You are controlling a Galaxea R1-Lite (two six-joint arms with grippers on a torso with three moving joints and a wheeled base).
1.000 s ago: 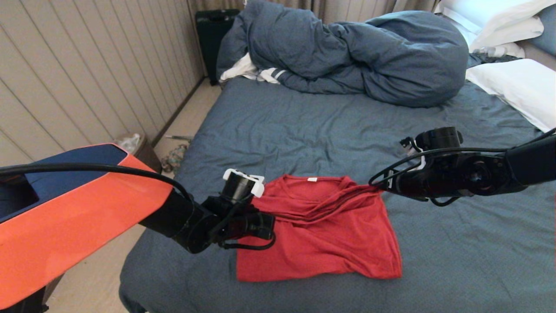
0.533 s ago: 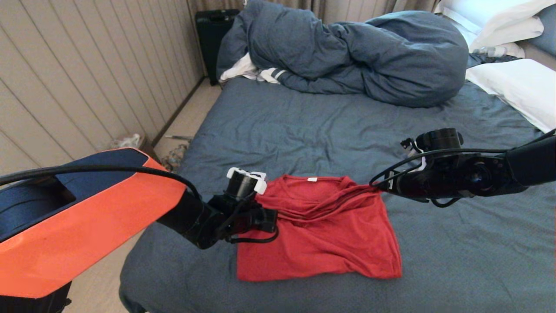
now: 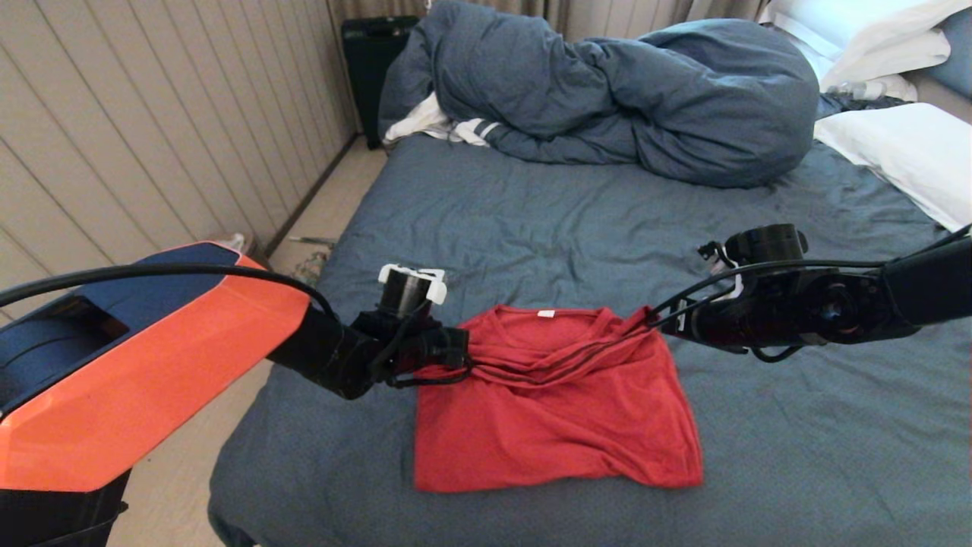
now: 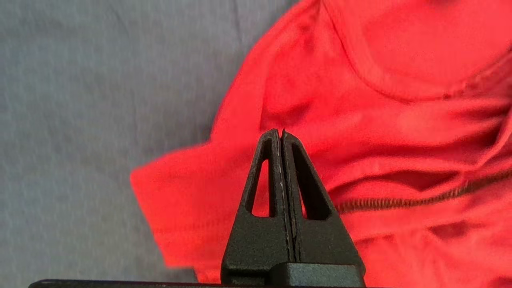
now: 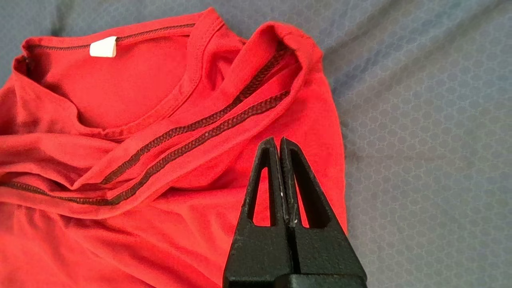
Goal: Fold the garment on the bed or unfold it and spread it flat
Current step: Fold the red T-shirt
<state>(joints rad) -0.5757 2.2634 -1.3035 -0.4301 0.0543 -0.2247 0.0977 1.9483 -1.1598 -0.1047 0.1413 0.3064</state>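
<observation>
If both grippers pull apart too hard, the cloth could slip out of a pinch, or the neat lower half could drag and bunch. The shirt [image 3: 558, 425] lies near the front edge of the bed [image 3: 531, 220], red, inside out, seams showing, its top edge lifted and stretched into ropey folds. The left gripper [image 3: 462, 357] is pressed together at the shirt's left shoulder, and the right gripper [image 3: 659, 322] is pressed together at the right shoulder; neither seems to pinch cloth.
</observation>
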